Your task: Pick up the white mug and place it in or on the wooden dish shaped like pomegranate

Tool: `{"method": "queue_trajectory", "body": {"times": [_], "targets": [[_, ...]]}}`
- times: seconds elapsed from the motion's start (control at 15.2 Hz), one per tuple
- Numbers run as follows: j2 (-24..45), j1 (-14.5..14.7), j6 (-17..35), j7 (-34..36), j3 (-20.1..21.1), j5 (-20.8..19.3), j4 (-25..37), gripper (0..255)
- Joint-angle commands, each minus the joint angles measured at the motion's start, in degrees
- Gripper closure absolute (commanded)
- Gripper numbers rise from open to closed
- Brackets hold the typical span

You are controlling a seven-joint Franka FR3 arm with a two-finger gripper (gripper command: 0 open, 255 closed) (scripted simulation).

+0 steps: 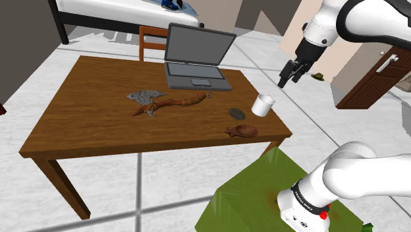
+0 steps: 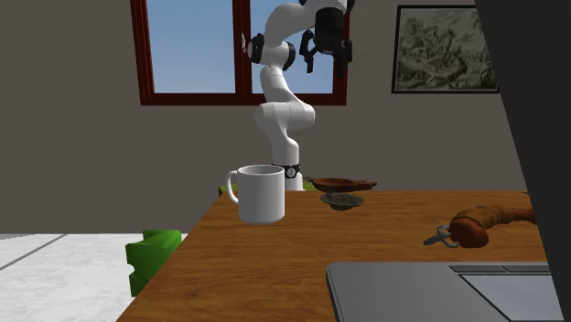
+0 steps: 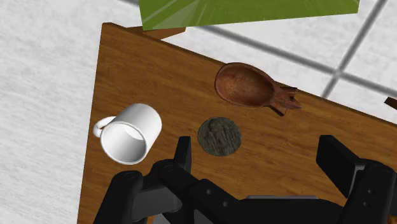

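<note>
A white mug (image 1: 263, 104) stands upright near the table's edge at the shoulder view's right; it also shows as the mug (image 2: 259, 193) and mug (image 3: 130, 133). Close by it lies the brown wooden pomegranate-shaped dish (image 1: 243, 130), shallow with a small crown; the dish (image 3: 254, 87) has nothing in it, and the dish (image 2: 340, 184) sits in front of the mug. My black gripper (image 1: 290, 74) hangs open high above the table, up and off to the side of the mug. The gripper (image 2: 328, 50) holds nothing; its fingers (image 3: 336, 165) stand wide apart.
A dark round coaster-like disc (image 3: 219, 135) lies between mug and dish. An open laptop (image 1: 196, 60), a long brown root-like piece (image 1: 178, 103) and grey scraps (image 1: 143, 97) occupy the wooden table (image 1: 79, 125). A chair (image 1: 153, 41) stands behind; the green stand (image 1: 263, 191) is below.
</note>
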Motion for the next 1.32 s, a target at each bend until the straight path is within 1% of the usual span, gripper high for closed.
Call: {"method": "queue_trajectory", "body": {"times": [0.0, 0.33, 0.66, 0.99, 1.25], "targets": [[0.0, 0.0, 0.0, 0.0, 0.0, 0.0, 0.0, 0], [4.1, -1.1, 7.9, -5.2, -5.1, -2.1, -3.8, 0], [10.5, -2.0, 16.0, -10.5, -10.2, -3.6, -5.7, 0], [18.8, -2.5, 23.9, -16.1, -15.1, -3.8, -5.5, 0], [26.6, -2.4, 29.8, -21.1, -18.9, -2.5, -3.8, 0]]}}
